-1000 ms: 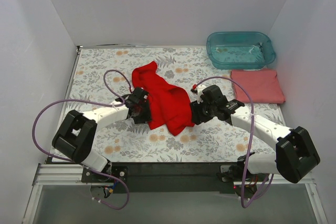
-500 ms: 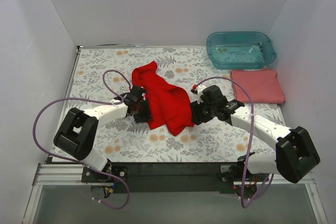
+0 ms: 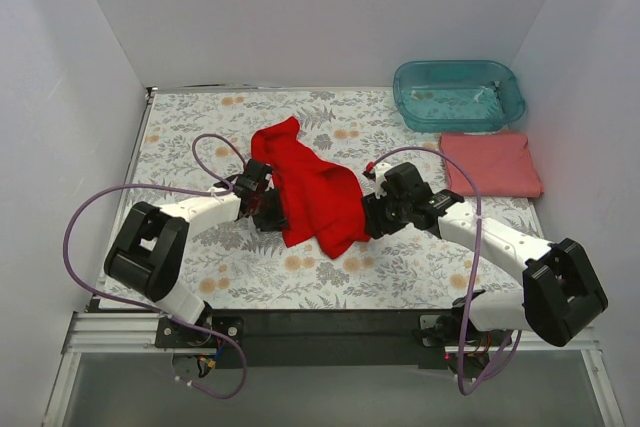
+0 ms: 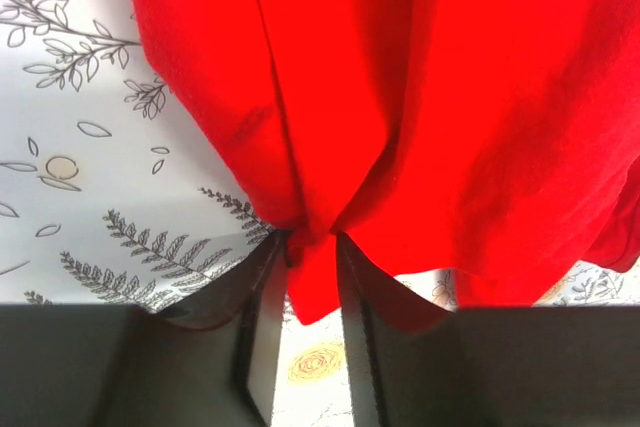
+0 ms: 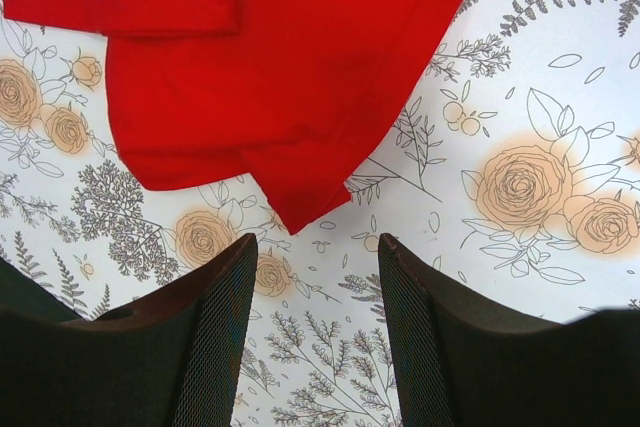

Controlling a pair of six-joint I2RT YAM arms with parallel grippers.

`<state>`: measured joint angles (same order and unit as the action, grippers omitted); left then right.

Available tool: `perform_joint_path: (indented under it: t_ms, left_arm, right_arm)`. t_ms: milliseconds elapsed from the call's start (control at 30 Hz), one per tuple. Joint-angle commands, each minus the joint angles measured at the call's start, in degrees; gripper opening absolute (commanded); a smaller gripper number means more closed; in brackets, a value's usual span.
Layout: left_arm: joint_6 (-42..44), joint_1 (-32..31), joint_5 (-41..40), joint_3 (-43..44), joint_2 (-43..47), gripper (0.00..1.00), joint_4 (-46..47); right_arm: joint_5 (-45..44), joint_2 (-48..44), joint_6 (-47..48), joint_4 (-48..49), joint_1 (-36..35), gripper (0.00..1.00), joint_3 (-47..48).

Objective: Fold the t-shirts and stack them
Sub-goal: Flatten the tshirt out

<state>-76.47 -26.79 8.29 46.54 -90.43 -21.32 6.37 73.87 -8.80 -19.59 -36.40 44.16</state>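
The bench is covered by a white cloth [image 3: 200, 117] printed with grey ferns and peach roses. Plain white walls [image 3: 300, 7] close it in at the back and on both sides. A black rail [image 3: 320, 325] runs along the near edge, where the two arm bases sit. Purple cables [image 3: 100, 209] loop over the left part of the bench.

A translucent teal tub [image 3: 440, 112] stands in the far right corner. Just in front of it, against the right edge, the salmon-pink shirt [image 3: 490, 163] lies folded in a flat rectangle.

The red shirt [image 3: 315, 192] lies crumpled near the middle of the bench. It runs from a sleeve pointing toward the far edge down to a loose corner toward the near edge.

The left gripper [image 4: 312, 242] meets the shirt's left side. Its fingers are drawn close together with a fold of red cloth pinched between them.

The right gripper [image 5: 315, 247] sits at the shirt's right side with its fingers spread apart. Nothing lies between them but the printed cloth below, and the shirt's pointed corner ends just at the mouth of the gap.
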Motion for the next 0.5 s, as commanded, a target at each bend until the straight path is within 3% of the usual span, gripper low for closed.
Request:
perform_joint_path:
  t_ms: [0, 167, 300, 467]
  left_arm:
    - [1.1, 0.2, -1.4, -1.2, -1.6, 0.2, -1.2]
    - [0.4, 0.2, -3.5, -1.6, 4.4, 0.0, -2.5]
    - [-0.8, 0.4, -5.0, -1.5, 11.0, 0.0, -5.3]
    - [0.2, 1.6, -9.7, 1.3, 18.4, 0.0, -9.3]
  right_arm:
    - [0.1, 0.2, 0.4, 0.8, 0.1, 0.58, 0.3]
    - [-1.7, 1.1, 0.2, 0.8, 0.1, 0.58, 0.3]
    - [-0.1, 4.2, 0.0, 0.8, 1.7, 0.58, 1.2]
    - [9.2, 7.7, -1.0, 2.8, 4.4, 0.58, 2.5]
